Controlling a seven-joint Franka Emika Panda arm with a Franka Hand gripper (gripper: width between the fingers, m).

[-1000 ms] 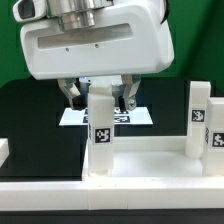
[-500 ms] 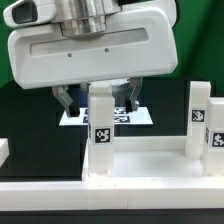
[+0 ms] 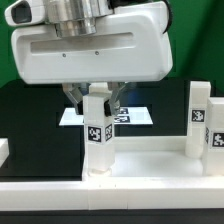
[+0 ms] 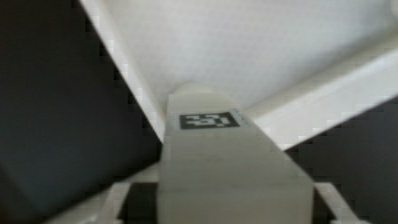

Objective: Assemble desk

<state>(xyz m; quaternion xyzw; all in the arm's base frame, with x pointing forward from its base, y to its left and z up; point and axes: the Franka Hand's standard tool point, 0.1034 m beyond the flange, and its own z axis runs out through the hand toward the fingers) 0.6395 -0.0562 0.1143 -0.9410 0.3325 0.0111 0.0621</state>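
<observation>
Exterior view: you saw the white arm's housing (image 3: 90,45) filling the upper part of the picture, with the fingers (image 3: 98,100) reaching down from it.
Fingers: they were clenched on the upper end of a square white leg (image 3: 98,135), one dark finger on each side of it, pressed against its faces.
Held leg: it stood upright with a small black-and-white tag (image 3: 97,132) on the face toward you; its lower end met the desk slab (image 3: 140,160) near the corner on the exterior view's left.
Desk slab: you saw it lying flat on the black tabletop (image 3: 30,120), its raised white rim running across the front of the picture.
Second leg: another white leg (image 3: 201,120) stood upright at the slab's far corner on the exterior view's right, carrying its own tag, well apart from the fingers.
Marker board: it lay flat on the tabletop behind the held leg (image 3: 140,116), partly hidden by it.
Loose part: a small white piece (image 3: 4,150) showed at the exterior view's left edge; you could not tell what it was.
Wrist view: you looked down the held leg (image 4: 222,160), its tag (image 4: 208,120) facing the camera, with the slab's white surface (image 4: 231,45) beyond and the black tabletop (image 4: 54,100) beside it.
</observation>
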